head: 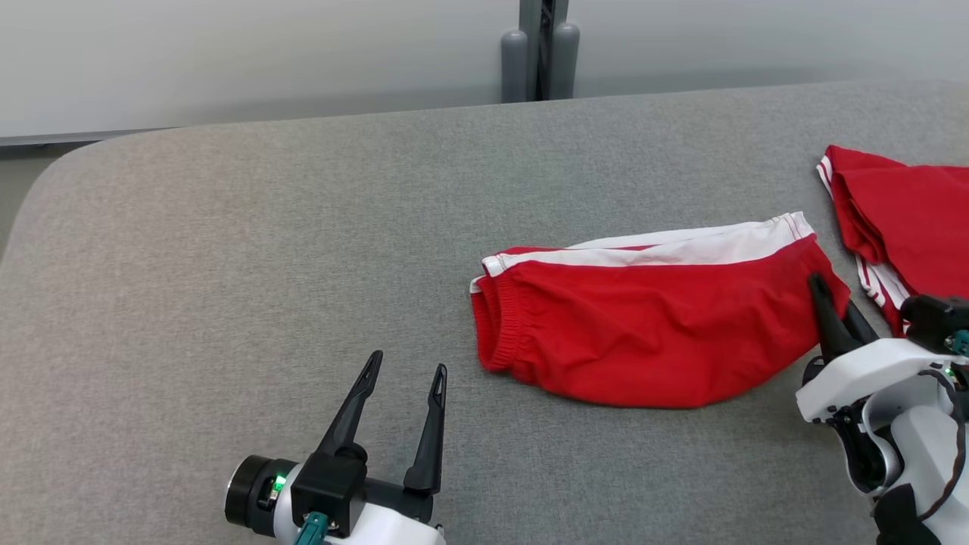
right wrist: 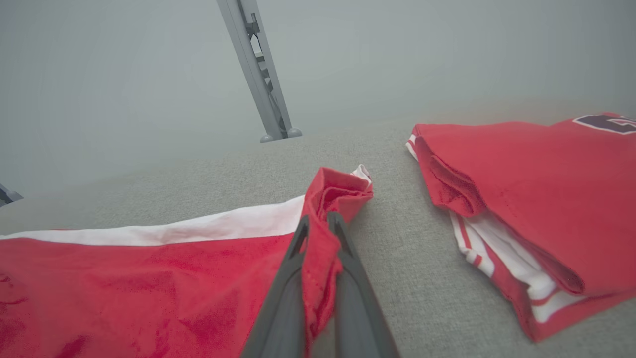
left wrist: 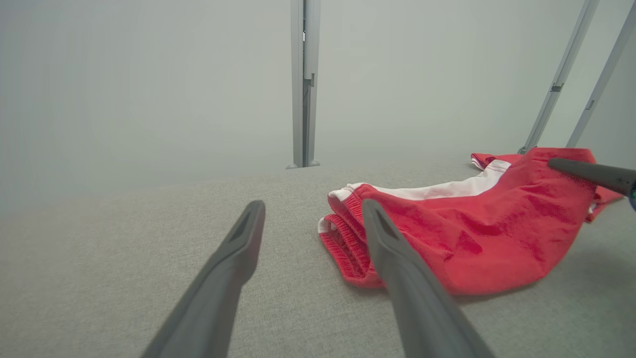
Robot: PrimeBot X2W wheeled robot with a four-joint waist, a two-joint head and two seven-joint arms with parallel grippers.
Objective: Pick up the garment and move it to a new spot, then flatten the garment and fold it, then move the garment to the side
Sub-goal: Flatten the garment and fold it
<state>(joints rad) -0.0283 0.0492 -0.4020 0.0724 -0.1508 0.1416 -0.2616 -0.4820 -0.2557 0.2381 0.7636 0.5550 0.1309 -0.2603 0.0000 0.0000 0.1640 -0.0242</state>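
Shorts (head: 651, 333) lie centre-right on desk (head: 227, 265), long axis L–R. R jaws clamped on right end. L jaws spread wide, empty, near-left of waistband (head: 496, 318), apart; L arm nearer it.

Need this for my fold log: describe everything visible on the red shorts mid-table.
The red shorts look like soft jersey, with a white band along the far edge and a ribbed elastic waistband at the robot's left end. They are folded, lightly wrinkled, with the left end on the grey table and the right end lifted. The right gripper is shut on their bunched right corner.
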